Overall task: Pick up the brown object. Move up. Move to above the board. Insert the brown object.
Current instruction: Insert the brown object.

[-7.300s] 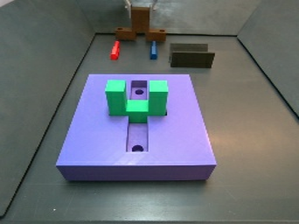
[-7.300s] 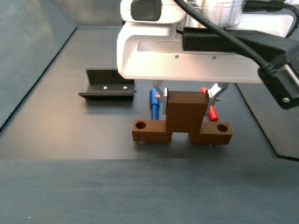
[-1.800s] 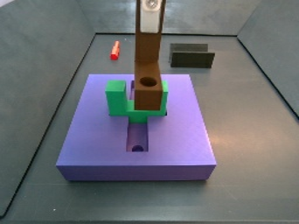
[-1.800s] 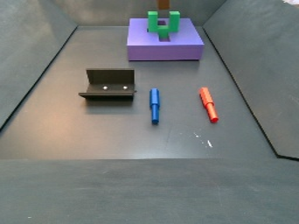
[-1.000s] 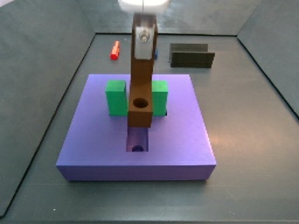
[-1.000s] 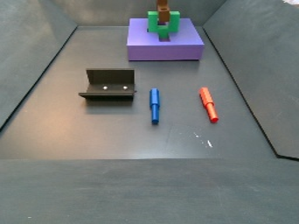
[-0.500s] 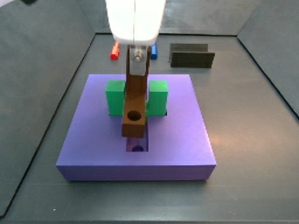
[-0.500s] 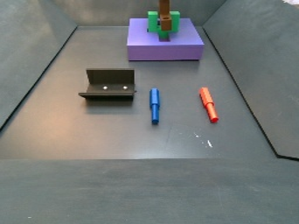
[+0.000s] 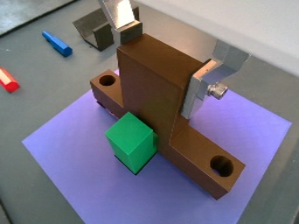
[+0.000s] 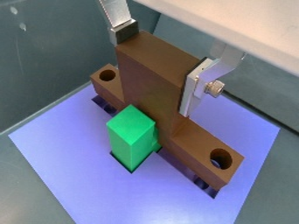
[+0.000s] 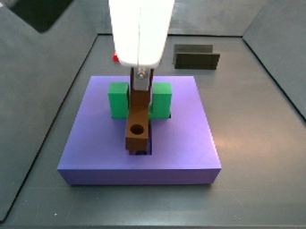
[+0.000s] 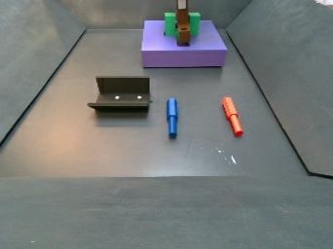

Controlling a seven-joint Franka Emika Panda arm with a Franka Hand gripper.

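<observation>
We see the gripper (image 9: pixel 163 54) directly above the board (image 9: pixel 251 140), its two flat silver fingers (image 9: pixel 215 76) pressed against opposite faces of the upright block of the brown object (image 9: pixel 163 92), so it is pinching that piece between its pads. Both wrist views show the same grip: one finger (image 10: pixel 205 80) lies flat on the block's side face, while the opposite finger (image 10: pixel 121 26) meets its far edge. The brown object (image 10: pixel 163 87) has a long bar at its base with a round hole near each visible end, and this bar runs along the board's central groove. In a side view the brown object (image 11: pixel 139 119) sits low on the board (image 11: pixel 180 152), its bar lined up lengthwise with the groove and passing between the two arms of the green block (image 11: pixel 117 98); we cannot tell whether it is fully seated. The green block (image 10: pixel 132 134) stands just beside the brown piece, touching or nearly touching it. Off the board (image 12: pixel 205 51), on the grey floor, lie the fixture (image 12: pixel 119 94), a blue peg (image 12: pixel 172 117) and a red peg (image 12: pixel 232 115), well apart from the gripper.
</observation>
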